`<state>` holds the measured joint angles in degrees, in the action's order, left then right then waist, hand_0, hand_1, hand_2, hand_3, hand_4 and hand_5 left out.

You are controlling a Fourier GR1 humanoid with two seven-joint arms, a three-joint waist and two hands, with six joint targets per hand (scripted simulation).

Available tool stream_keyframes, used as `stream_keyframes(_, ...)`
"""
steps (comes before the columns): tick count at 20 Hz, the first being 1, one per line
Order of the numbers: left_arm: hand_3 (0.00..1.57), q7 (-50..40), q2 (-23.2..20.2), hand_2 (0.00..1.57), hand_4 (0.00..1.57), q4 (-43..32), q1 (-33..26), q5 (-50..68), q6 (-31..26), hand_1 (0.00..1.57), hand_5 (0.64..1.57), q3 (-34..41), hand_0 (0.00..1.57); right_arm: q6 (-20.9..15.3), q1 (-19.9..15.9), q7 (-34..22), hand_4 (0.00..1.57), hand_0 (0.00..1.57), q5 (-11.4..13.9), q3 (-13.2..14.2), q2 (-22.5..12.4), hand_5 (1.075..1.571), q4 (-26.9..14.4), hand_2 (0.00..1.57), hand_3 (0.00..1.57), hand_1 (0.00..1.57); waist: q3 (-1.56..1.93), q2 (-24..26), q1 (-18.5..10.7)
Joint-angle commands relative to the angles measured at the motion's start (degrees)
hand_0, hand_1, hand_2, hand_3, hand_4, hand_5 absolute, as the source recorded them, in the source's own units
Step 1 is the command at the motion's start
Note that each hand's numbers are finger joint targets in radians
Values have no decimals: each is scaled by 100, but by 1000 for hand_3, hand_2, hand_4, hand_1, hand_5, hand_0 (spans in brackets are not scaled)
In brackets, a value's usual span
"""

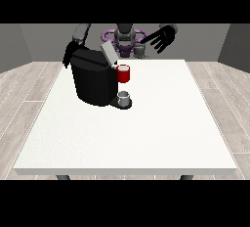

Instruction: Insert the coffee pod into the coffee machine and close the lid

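Note:
The black coffee machine (pixel 93 81) stands on the left half of the table, its grey lid (pixel 107 53) tilted up and open. A red thing at the machine (pixel 123 74) sits at its front, under the lid. Below it a small grey cup (pixel 124 98) rests on the machine's base. A small grey thing (pixel 140 50) shows at the table's far edge, in front of the robot's torso; I cannot tell whether it is the pod. The hand at the view's right (pixel 163 37) is raised above the far edge, fingers spread, holding nothing. The hand at the view's left (pixel 69 55) is partly hidden behind the machine.
The white table (pixel 146 133) stretches wide towards the camera, with its front edge near the bottom. The robot's torso (pixel 124 37) stands behind the far edge. Grey walls and a wooden floor surround the table.

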<state>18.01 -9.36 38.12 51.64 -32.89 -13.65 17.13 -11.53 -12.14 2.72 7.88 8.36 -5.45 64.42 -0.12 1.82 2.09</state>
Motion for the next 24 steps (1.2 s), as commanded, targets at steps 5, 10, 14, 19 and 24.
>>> stream_keyframes(5, 0, 369, 751, 0, 421, -12, -1624, 918, -356, 0, 1571, 480, 0, 156, 618, 284, 0, 0, -191, 68, 23, 1571, 151, 0, 0, 0, 11, 1178, -657)
stream_keyframes(10, 0, 12, 927, 0, 389, -75, -2030, 1007, 6, 0, 1571, 333, 0, 786, 224, -125, 0, 0, -387, -347, 121, 1571, 662, 0, 0, 0, 11, 1610, -581)
stream_keyframes(14, 0, -80, 861, 0, 404, 147, -2356, 1033, -115, 0, 1571, 413, 0, 1081, -45, -527, 62, 0, -399, -515, -94, 1571, 1129, 0, 0, 0, 10, 1731, -645)
stream_keyframes(19, 0, -454, 934, 0, 457, 573, -2328, 1623, -261, 0, 1571, 94, 0, 1184, -586, -520, 239, 0, -262, -373, -517, 1571, 991, 0, 0, 0, 13, 1557, -990)
stream_keyframes(24, 0, -492, 788, 0, 394, 1540, -2665, 1837, -495, 0, 1571, -42, 0, 949, -829, -755, 0, 0, -392, -268, -274, 1571, 985, 0, 0, 0, 13, 985, -982)
